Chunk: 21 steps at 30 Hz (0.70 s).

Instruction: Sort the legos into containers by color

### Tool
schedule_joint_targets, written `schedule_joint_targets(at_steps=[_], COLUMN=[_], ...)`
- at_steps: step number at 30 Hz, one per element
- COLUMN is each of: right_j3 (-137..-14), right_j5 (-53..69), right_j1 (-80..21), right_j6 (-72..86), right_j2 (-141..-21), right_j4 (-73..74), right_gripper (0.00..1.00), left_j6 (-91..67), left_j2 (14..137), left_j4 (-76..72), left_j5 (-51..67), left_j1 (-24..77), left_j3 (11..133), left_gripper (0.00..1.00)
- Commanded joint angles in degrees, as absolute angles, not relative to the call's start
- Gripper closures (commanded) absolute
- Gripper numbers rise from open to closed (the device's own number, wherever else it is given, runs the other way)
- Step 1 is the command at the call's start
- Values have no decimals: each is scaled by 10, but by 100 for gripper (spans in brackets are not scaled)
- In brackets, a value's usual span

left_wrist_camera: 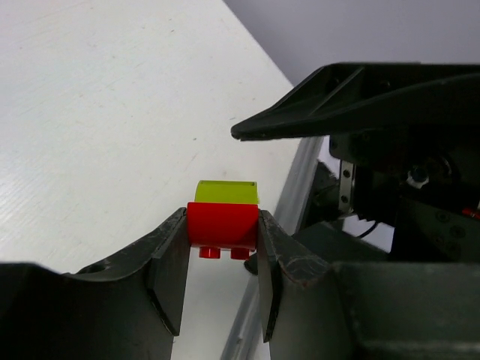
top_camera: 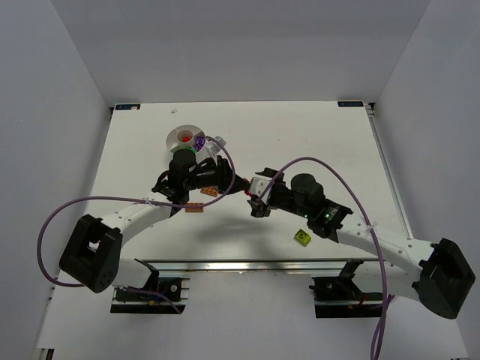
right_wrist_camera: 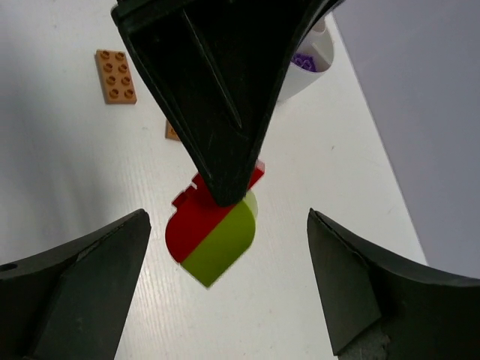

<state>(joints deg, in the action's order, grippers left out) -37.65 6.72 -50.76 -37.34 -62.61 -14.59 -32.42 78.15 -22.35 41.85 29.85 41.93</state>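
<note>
A red-and-lime lego piece (left_wrist_camera: 223,223) hangs above the table with my left gripper (left_wrist_camera: 223,247) shut on its red half; two studs point away from the lime half. In the right wrist view the same piece (right_wrist_camera: 217,232) hangs under the left gripper's dark fingers (right_wrist_camera: 210,90). My right gripper (right_wrist_camera: 229,277) stands wide open on either side of it, touching nothing. From above, the left gripper (top_camera: 234,190) and the right gripper (top_camera: 255,201) meet at mid-table. The round white divided dish (top_camera: 174,135) holds a purple piece (top_camera: 199,140). Two orange plates (top_camera: 211,192) (top_camera: 193,208) and a lime block (top_camera: 302,237) lie on the table.
Purple cables loop off both arms over the table. An aluminium rail (top_camera: 247,266) runs along the near edge between the arm bases. White walls close in the table on the left, right and back.
</note>
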Motion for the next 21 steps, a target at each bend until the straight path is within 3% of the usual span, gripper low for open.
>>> schedule_joint_targets(at_steps=[1,6,10,21], right_j3=[-406,-488,-531,-625], right_j5=[131,353,489,591], right_j1=[-476,-340,-302,-324], right_j6=[-362,-414,-472,-487], right_j2=[-627,-658,-693,-798], right_j4=[-102,86,190,290], right_gripper=[10,11,11,13], left_j6=[-241,-143,-50,141], left_j2=[761,739,701,616], left_j4=[-160,-91,-104,-108], left_j5=[396,353,384,403], left_j1=[301,301,309,362], left_j3=[457,461,434,358], left_gripper=[100,100,100,100])
